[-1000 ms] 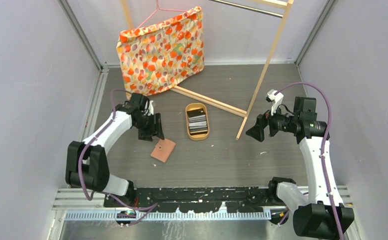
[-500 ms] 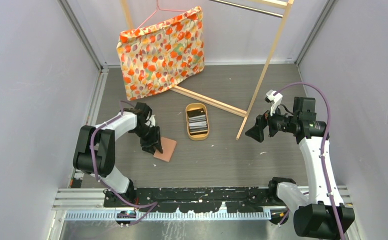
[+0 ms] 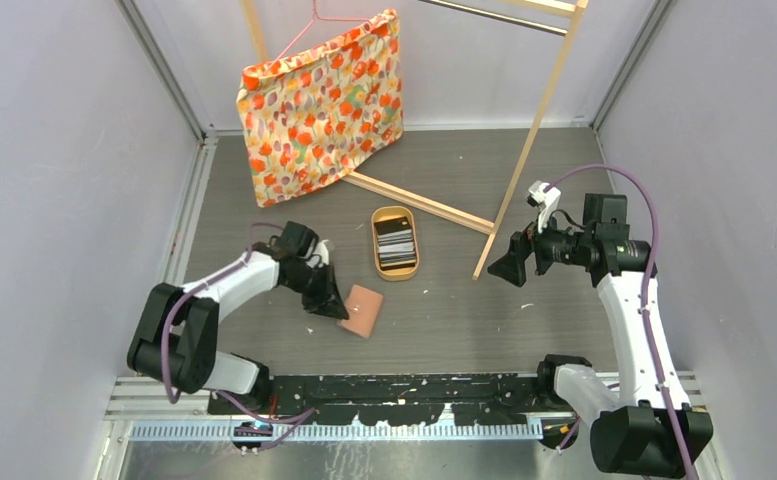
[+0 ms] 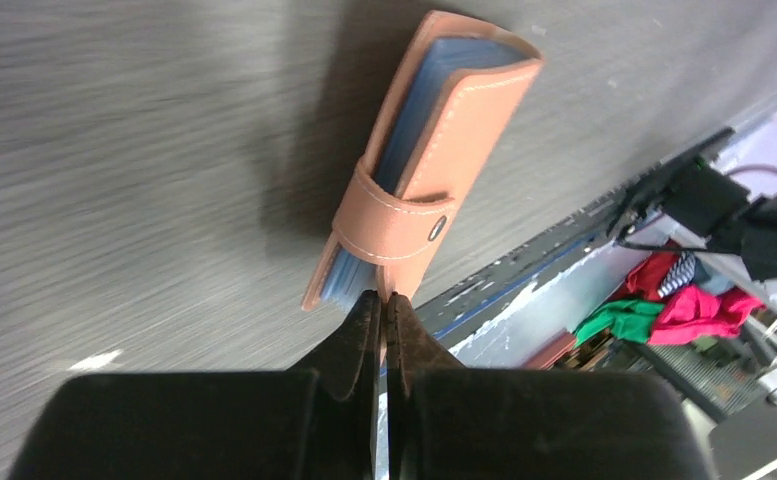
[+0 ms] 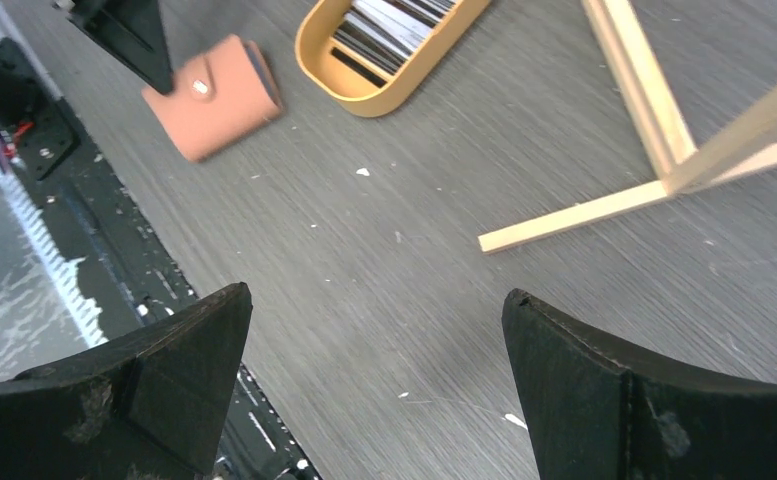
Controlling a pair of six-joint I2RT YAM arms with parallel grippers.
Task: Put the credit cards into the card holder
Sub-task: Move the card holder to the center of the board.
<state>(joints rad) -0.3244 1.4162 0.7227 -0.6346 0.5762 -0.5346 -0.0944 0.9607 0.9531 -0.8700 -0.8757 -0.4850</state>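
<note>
At the far left we see a flowered cloth [image 3: 324, 105] in orange and yellow hanging from a pink hanger [image 3: 309, 28]. In front of it, the left gripper [image 3: 336, 308] is low over the grey table [image 3: 444, 320] with its two fingers pressed together. Their tips meet the near edge of the card holder [image 3: 364, 311], and some leather is nipped between them. The card holder is held folded just above the table, just right of those tips. Its snap tab [image 4: 394, 220] is fastened across light-blue pockets. The snap is too small for us to read any mark.

Further right and behind it, apart from it, stands the oval wooden tray [image 3: 375, 250]. The credit cards [image 3: 397, 243] are stacked inside; their print is too fine for us to read. A wooden rack [image 3: 524, 150] comes next. Beyond it the right gripper [image 3: 504, 265] hangs above the table with its fingers spread wide, holding nothing.
</note>
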